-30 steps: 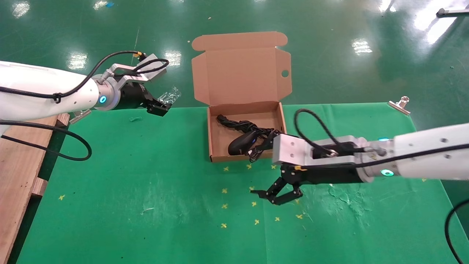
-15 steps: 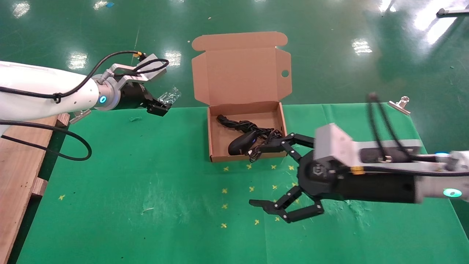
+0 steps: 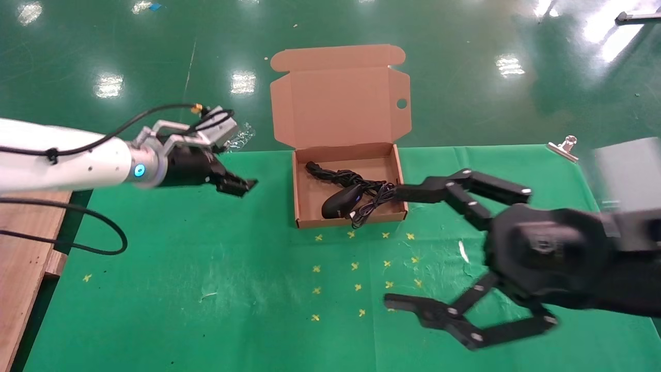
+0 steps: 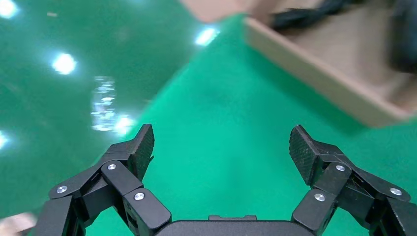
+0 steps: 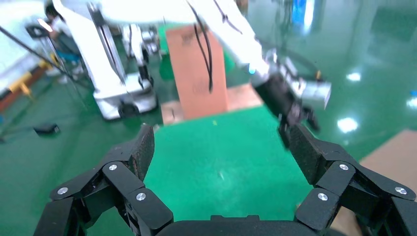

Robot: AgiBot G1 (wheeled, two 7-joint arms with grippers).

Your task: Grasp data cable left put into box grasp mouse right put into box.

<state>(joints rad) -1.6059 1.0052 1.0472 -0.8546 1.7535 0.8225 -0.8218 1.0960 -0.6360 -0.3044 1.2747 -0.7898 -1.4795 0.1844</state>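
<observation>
Glossy black oval mouse [image 3: 341, 200] in brown cardboard box [image 3: 347, 223]; thin wire [image 3: 367, 213] overhanging near wall risks snagging right gripper [image 3: 413, 247], spread, empty.

The right gripper [image 3: 397, 248] hides the box's [image 3: 302, 199] 3 o'clock wall, and its blurred arm runs off the frame at 3 o'clock. In the left wrist view the box [image 4: 319, 86] and data cable [image 4: 305, 14] are blurred, cut off at 1 o'clock.

Robot test workshop, glossy green floor [image 3: 103, 41], green-covered table [image 3: 206, 268], another white robot [image 5: 113, 59] beyond
</observation>
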